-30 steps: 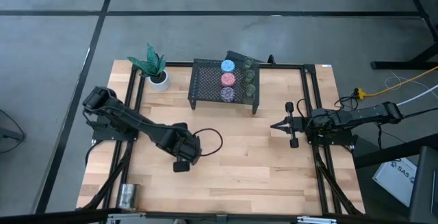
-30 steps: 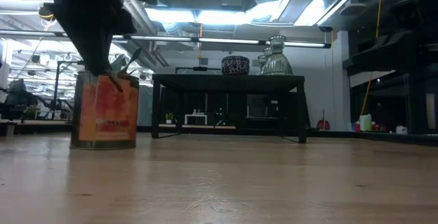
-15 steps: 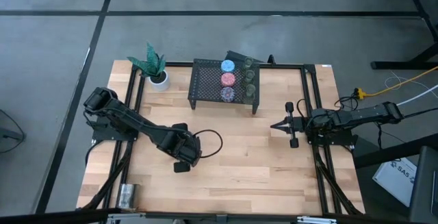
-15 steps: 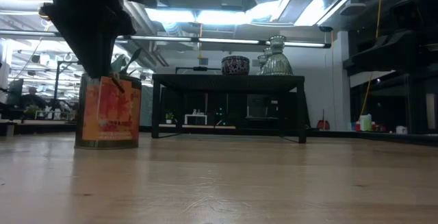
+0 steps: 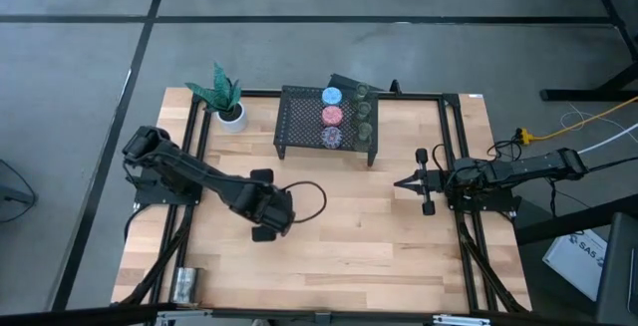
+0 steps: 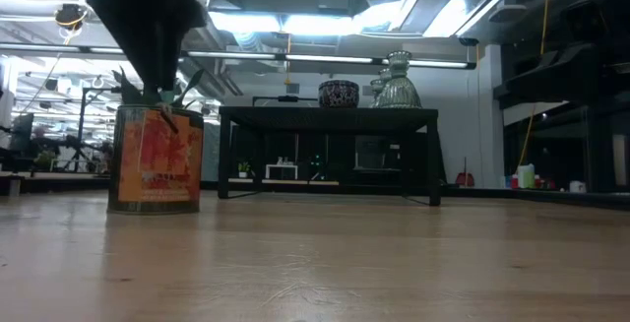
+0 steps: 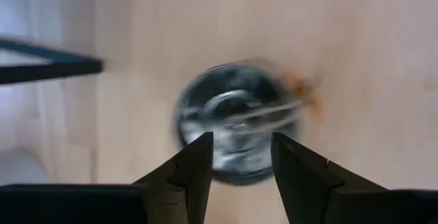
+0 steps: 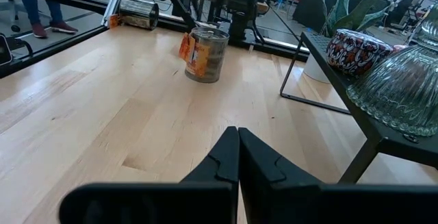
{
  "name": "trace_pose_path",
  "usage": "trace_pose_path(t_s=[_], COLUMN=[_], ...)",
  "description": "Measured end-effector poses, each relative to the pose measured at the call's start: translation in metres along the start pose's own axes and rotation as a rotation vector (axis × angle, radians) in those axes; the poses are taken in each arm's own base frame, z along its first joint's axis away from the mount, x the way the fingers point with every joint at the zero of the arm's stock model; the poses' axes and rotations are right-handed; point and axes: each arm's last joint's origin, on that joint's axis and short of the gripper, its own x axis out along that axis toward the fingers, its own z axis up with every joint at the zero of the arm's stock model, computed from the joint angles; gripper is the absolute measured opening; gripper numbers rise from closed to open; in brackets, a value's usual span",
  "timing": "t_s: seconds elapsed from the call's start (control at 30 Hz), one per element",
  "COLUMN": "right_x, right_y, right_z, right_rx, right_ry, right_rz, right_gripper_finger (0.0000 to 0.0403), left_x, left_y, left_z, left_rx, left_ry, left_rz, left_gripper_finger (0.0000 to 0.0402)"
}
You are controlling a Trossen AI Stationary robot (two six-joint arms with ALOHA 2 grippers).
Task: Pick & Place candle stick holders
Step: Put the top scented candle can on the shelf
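Note:
A silvery candle stick holder with orange marks [image 6: 155,160] stands upright on its base on the table; it also shows in the right wrist view [image 8: 206,53]. My left gripper [image 7: 241,145] is open and points down just above it, a finger over each side of its round mouth [image 7: 239,118]. In the high view my left gripper [image 5: 267,216] hides it. A second silvery holder [image 5: 184,284] lies on its side near the table's front left corner. Blue [image 5: 332,95], pink [image 5: 332,116], purple [image 5: 332,137] and three olive-green holders [image 5: 364,113] sit on the black mesh rack [image 5: 299,125]. My right gripper [image 8: 237,142] is shut and empty at the table's right.
A white pot with a green plant [image 5: 227,105] stands at the far left, beside the rack. Black frame rails [image 5: 451,147] run along the table's left and right sides. Bare wood lies between the two grippers and toward the near edge.
My left gripper has risen a little above the silvery holder and drifted slightly toward the table's far edge. The holder shifted a little on the table early on and then stood still, upright.

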Motion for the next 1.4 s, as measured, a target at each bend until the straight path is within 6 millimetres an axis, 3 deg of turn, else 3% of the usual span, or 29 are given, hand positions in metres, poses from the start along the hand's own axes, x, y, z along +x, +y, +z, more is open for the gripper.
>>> trace_pose_path(t_s=[0.43, 0.63, 0.9, 1.4], right_x=[0.0, 0.0, 0.0, 0.0], right_y=[0.0, 0.0, 0.0, 0.0], right_z=[0.0, 0.0, 0.0, 0.0], right_rx=[0.0, 0.0, 0.0, 0.0], right_ry=[0.0, 0.0, 0.0, 0.0], right_rz=[0.0, 0.0, 0.001, 0.0], right_gripper_finger=[0.0003, 0.0003, 0.0003, 0.0003], left_x=[0.012, 0.018, 0.049, 0.048], left_y=[0.025, 0.025, 0.019, 0.018], left_z=[0.015, 0.019, 0.004, 0.008], left_rx=[0.026, 0.034, 0.031, 0.053], left_ry=[0.046, 0.059, 0.089, 0.023], left_rz=[-0.113, -0.136, -0.19, -0.242], left_gripper_finger=[0.0123, 0.0123, 0.0123, 0.0112])
